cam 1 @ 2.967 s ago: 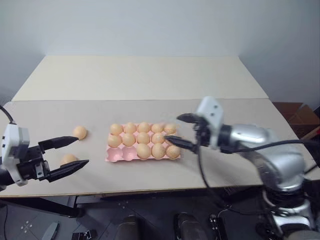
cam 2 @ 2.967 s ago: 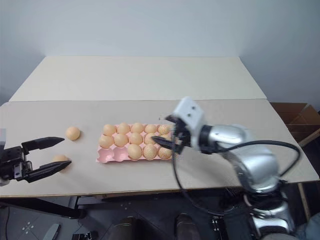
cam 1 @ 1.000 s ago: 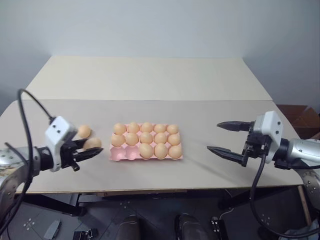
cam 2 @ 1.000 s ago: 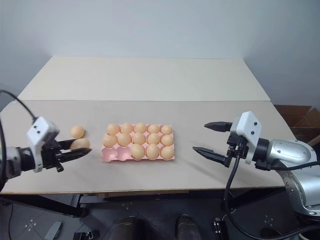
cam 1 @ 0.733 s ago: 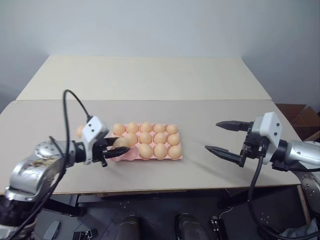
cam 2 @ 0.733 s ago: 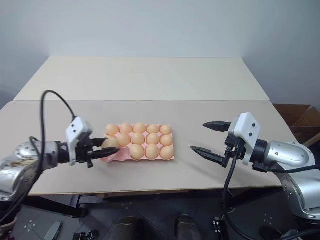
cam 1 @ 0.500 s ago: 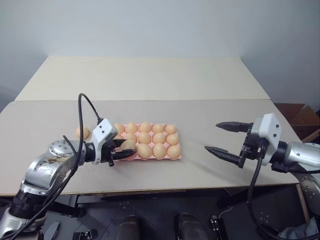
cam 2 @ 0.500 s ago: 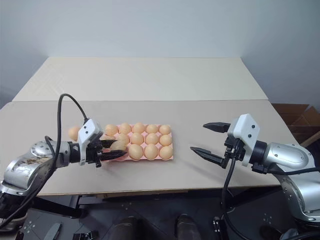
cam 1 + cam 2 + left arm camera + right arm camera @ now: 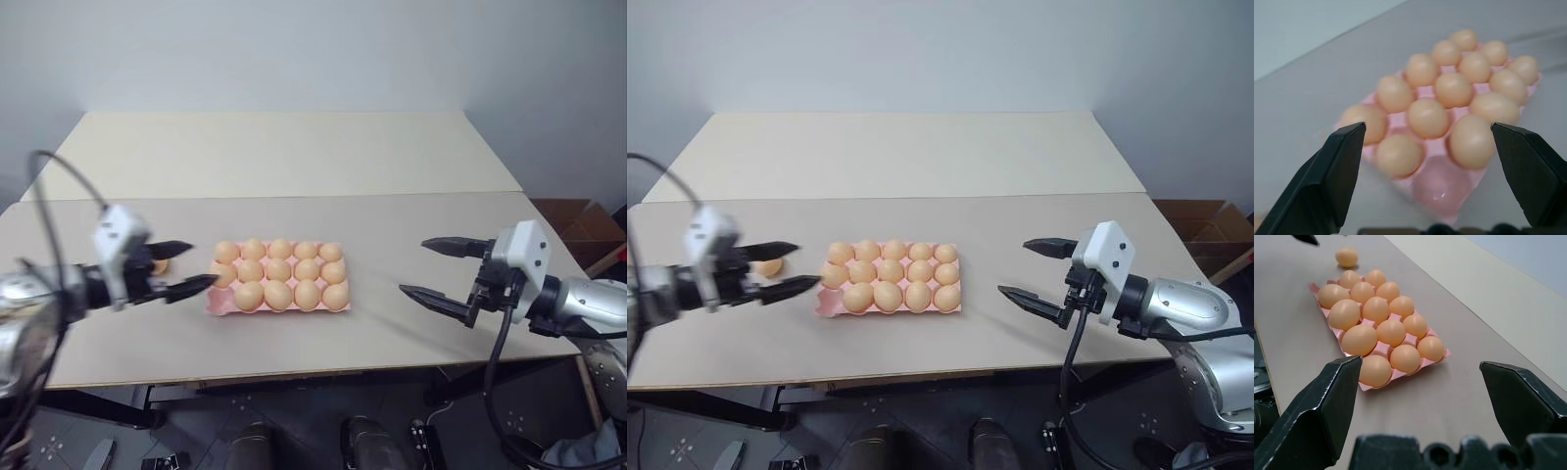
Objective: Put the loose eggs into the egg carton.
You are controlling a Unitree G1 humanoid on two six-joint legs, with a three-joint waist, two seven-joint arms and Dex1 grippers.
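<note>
With fourteen cups of the egg carton (image 9: 278, 278) filled, both the left tool (image 9: 176, 267) and right tool (image 9: 441, 273) stand wide open and empty; next, grasp the loose egg (image 9: 1346, 257) at the carton's 9 o'clock for the vacant corner cup (image 9: 1441, 184).

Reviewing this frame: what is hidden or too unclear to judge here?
- Loose egg: head views, mostly hidden behind the open left end effector.
- Empty corner cup: right wrist view, masked by eggs in the tray.
- Tray's near edge: left wrist view, blurred by the end effector's motion.
</note>
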